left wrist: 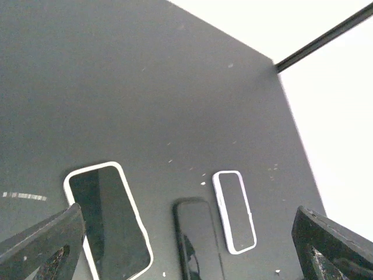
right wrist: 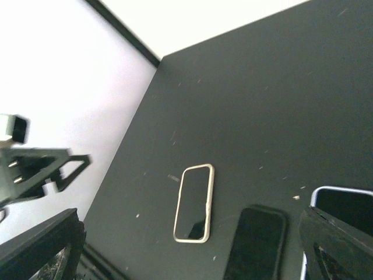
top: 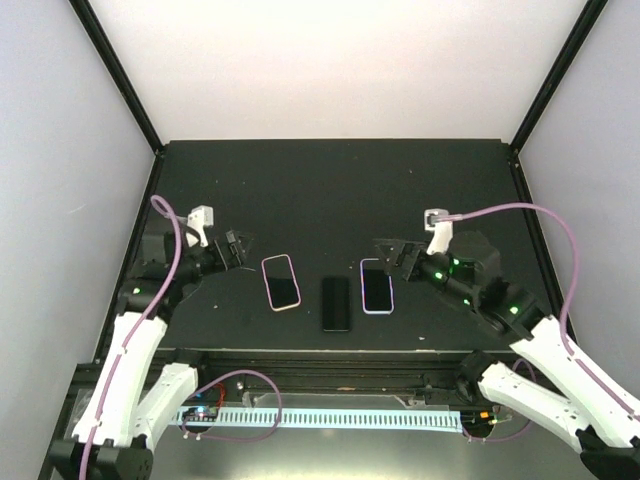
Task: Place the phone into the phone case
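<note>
The black table (top: 330,190) carries both arms, reaching in from 6 o'clock. The left arm (top: 140,320) bends inward, and its left gripper (top: 238,250) is spread wide and holds nothing. The right arm (top: 520,320) mirrors it, and its right gripper (top: 392,255) is also wide and empty. The black phone (top: 336,303) lies flat between them, at 4 o'clock from the left jaws and 8 o'clock from the right, touching neither. A pink-edged case (top: 281,282) lies at its 10 o'clock and a pale-edged case (top: 376,286) at its 2 o'clock. I cannot tell whether either case is filled.
</note>
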Controlling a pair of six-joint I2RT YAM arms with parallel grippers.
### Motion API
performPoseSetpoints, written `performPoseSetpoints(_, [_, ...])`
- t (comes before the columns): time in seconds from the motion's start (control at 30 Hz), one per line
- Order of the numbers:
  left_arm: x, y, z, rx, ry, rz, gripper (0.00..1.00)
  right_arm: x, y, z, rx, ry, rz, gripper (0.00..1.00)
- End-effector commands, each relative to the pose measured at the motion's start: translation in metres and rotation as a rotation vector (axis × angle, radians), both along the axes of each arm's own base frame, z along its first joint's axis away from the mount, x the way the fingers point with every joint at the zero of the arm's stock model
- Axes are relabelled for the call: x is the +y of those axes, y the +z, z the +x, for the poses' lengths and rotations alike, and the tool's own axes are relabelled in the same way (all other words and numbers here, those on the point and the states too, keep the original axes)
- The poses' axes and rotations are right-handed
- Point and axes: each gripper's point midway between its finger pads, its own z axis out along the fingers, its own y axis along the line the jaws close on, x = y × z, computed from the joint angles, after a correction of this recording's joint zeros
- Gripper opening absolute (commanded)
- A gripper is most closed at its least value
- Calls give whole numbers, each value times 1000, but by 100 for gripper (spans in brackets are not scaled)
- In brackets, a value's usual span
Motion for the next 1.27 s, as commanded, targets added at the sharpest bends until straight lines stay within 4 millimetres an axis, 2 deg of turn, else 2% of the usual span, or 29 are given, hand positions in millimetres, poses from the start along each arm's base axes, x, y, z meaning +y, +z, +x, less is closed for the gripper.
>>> performPoseSetpoints(0.0, [-5, 48, -33, -140, -92, 34, 99, -46, 21, -3, -53, -168, -88, 100])
performPoseSetpoints(0.13, [-13, 75, -51, -211, -139, -13, 99, -54, 46, -18, -116, -124, -102, 100])
performPoseSetpoints(0.23, [-24, 92, -67, -249, -207, -75, 99, -47, 57, -31, -154, -32, -99, 100])
performPoseSetpoints(0.43, [-30, 120, -92, -345, -261, -121, 99, -43, 45, -36, -128, -6, -74, 100])
performPoseSetpoints(0.53, [-32, 122, -100, -362, -275, -144, 99, -43, 38, -36, -106, -10, -57, 100])
performPoseSetpoints(0.67, [-36, 115, -105, -352, -305, -170, 99, -45, 37, -37, -105, -25, -51, 100])
performPoseSetpoints(1.23, [-35, 106, -102, -334, -288, -169, 99, -44, 30, -38, -91, -24, -29, 100])
